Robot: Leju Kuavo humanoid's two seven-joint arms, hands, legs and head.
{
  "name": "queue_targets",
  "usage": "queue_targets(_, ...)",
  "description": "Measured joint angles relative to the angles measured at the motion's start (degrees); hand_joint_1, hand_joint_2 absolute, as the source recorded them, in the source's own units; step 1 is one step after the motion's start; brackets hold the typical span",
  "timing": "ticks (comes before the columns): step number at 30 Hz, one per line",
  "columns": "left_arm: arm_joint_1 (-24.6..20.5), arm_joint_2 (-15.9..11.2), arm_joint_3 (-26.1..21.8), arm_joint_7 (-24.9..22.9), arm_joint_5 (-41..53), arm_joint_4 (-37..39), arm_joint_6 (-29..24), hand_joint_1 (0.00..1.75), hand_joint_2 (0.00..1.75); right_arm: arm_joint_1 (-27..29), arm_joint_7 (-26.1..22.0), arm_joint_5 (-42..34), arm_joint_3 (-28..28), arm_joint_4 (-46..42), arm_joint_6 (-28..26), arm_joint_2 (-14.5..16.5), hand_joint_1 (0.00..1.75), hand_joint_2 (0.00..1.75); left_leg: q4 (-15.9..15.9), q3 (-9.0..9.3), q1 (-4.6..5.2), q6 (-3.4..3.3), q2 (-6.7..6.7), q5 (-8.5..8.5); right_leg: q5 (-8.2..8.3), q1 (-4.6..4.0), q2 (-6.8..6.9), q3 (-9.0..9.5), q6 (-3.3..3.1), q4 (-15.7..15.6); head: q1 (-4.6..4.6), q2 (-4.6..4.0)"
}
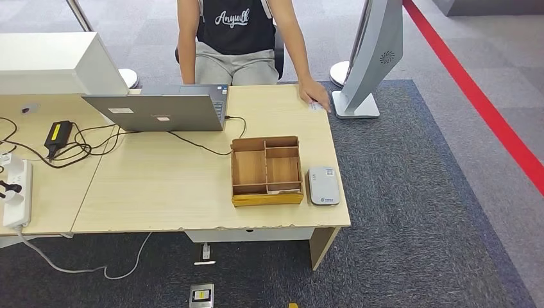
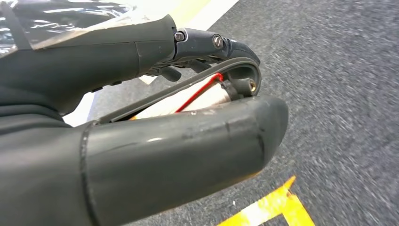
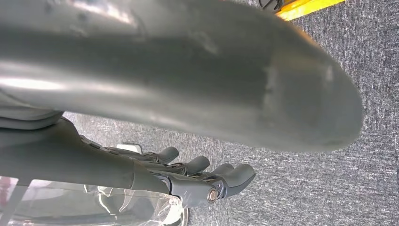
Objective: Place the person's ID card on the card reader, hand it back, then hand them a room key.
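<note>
A person in a dark top sits behind the desk (image 1: pixel 167 186) and presses a hand (image 1: pixel 314 93) on a small white card (image 1: pixel 315 106) at the desk's far right edge. The grey card reader (image 1: pixel 324 186) lies near the front right corner, beside a wooden divided tray (image 1: pixel 266 170) with a pale card (image 1: pixel 282 190) in its front slot. My left hand (image 2: pixel 179 141) hangs over the carpet, fingers (image 2: pixel 207 44) stretched out and holding nothing. My right hand (image 3: pixel 179 80) also hangs above the carpet, its fingers (image 3: pixel 207 172) loosely extended and empty.
An open grey laptop (image 1: pixel 160 109) stands at the desk's back with cables (image 1: pixel 83 144) and a power strip (image 1: pixel 16 192) to the left. A white monitor stand (image 1: pixel 372 58) rises just past the far right corner. Yellow floor tape (image 2: pixel 273 207) marks the carpet.
</note>
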State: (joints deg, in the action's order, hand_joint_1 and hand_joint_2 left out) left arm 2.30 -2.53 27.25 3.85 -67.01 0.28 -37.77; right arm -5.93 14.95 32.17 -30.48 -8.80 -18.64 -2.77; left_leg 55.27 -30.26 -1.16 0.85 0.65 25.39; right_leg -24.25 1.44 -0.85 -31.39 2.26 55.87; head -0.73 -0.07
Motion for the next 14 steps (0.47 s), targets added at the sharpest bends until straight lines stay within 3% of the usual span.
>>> queue_targets(2,0.1,0.0,-0.4,1.4,-0.8,0.0,0.0,0.0,0.0,0.0,-0.4,0.8,-0.1,0.1,0.0,0.0,0.0,0.0,0.0,0.03,0.0,0.0,0.0,0.0,0.0,0.0,0.0,-0.02,0.0,0.0,0.0,0.0)
queue_targets(5,-0.9,1.0,-2.1,7.3,-1.1,0.0,0.0,0.0,0.0,-0.1,-0.6,2.8,-0.3,0.3,0.3,-0.1,0.0,0.0,0.0,0.06,0.02,-0.01,0.05,-0.03,0.01,0.01,0.02,-0.05,0.01,0.0,-0.01,0.01)
queue_targets(9,-5.3,2.5,-6.4,14.9,2.0,-0.6,0.0,0.0,0.0,-0.1,0.3,4.6,-0.3,0.3,1.1,0.0,0.0,0.0,0.0,0.02,0.02,0.02,0.19,-0.11,0.06,0.02,0.08,0.01,0.02,0.0,-0.01,0.0)
queue_targets(14,-8.0,1.4,-10.2,15.9,3.3,-4.5,0.0,0.0,0.0,-0.1,0.5,5.2,-0.4,0.3,1.4,-0.1,0.0,0.0,0.0,0.15,0.0,0.09,0.15,-0.12,0.1,0.0,-0.02,0.08,-0.03,0.0,0.01,0.01)
